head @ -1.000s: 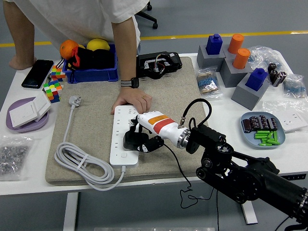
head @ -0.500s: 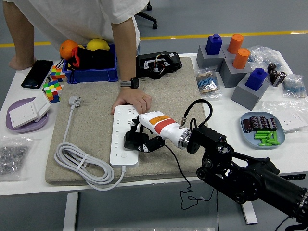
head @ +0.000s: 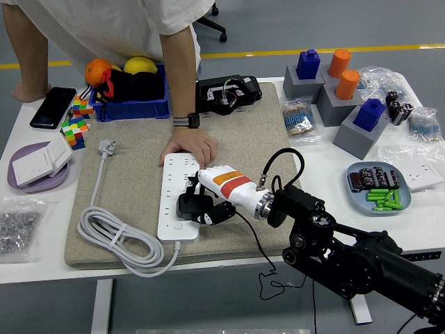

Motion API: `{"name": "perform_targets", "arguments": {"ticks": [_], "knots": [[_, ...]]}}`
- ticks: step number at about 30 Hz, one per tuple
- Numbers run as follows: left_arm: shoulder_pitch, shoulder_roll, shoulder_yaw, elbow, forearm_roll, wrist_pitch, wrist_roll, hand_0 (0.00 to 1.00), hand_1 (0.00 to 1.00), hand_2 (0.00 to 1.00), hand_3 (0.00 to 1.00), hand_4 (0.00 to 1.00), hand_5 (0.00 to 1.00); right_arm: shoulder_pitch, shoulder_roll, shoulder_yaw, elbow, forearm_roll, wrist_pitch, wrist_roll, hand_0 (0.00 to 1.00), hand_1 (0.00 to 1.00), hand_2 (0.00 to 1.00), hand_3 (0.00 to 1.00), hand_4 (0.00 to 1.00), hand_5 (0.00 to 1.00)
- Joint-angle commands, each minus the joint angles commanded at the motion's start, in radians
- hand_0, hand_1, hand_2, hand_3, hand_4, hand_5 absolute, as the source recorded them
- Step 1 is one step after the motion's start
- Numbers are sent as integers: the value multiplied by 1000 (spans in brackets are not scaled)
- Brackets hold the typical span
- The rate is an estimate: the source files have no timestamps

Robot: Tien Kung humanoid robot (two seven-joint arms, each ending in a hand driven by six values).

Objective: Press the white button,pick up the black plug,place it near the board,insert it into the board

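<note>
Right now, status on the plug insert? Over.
Right hand shut on black plug, over the power strip's near end. Left hand not in view. Person's hand pressing on the strip's far end, clear of the plug.

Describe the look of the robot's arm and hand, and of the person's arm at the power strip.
The right hand has a white shell with an orange and red band and dark fingers. A silver ring joins it to a bulky black jointed arm, with thin black cables looping off the wrist. The person's hand is bare, with a black wristwatch and a white shirt.
</note>
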Motion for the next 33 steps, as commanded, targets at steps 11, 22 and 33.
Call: {"name": "perform_targets", "arguments": {"ticks": [11,22,33], "knots": [[-4,2,2,0,-4,0,2,650,640,629,668,504,94,25,0,-4,-3,30,22,-9,310,411,443,497,861,2],[1,3,-6,0,10,-3,5,650,640,629,668,501,94,38,0,-13,-24,33,22,-6,320,423,466,520,854,2],[6,2,-15,0,13,0,4,650,640,628,668,500,95,40,0,-7,5,51,68,-42,340,449,499,528,853,4]]}}
